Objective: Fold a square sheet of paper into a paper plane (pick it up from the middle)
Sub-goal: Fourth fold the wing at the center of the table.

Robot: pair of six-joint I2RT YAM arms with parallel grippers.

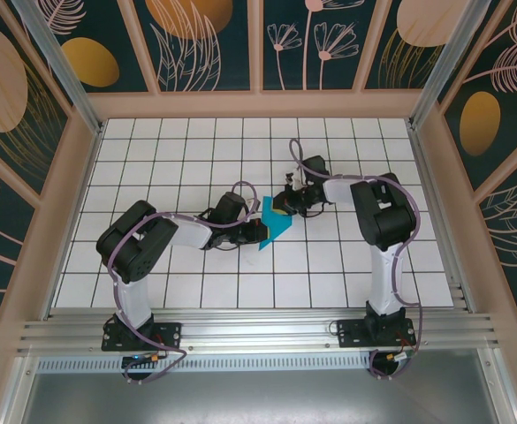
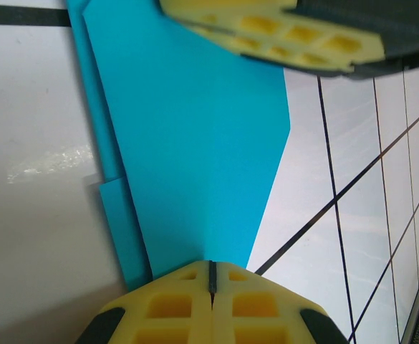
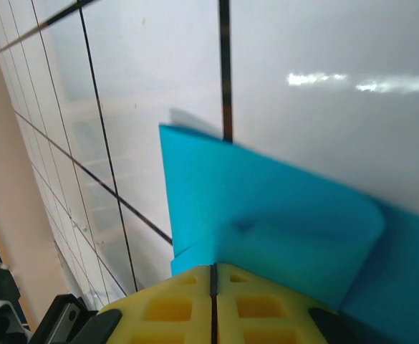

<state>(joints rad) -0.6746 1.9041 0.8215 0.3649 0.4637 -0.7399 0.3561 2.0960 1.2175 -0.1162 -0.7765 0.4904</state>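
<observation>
Pincer, left (image 1: 256,231): clamped flat on the near end of the teal sheet (image 1: 274,223). In its wrist view the yellow fingers (image 2: 173,309) meet with a hairline between them, and paper runs out from that seam. Pincer, right (image 1: 285,205): likewise closed, fingers (image 3: 172,309) together, pressing and sliding over the folded flap. The sheet is between the two at mid-tabletop; can't tell whether it clears the surface.

Progress: not a flat square. Layers overlap along one side, and a slanted edge tapers toward the left pincer. Judged partway: some folds are in, but this is broader than a slim dart and no wings are evident. Left to do, by my reading: more creases, then shaping the wings.

Surface: glossy white tabletop (image 1: 152,159), dark grid lines, streaks of glare.

Room: peach-framed wall panels (image 1: 205,44), dark teal with leaf and flower prints. Aluminium rail (image 1: 258,331) along the near edge.
</observation>
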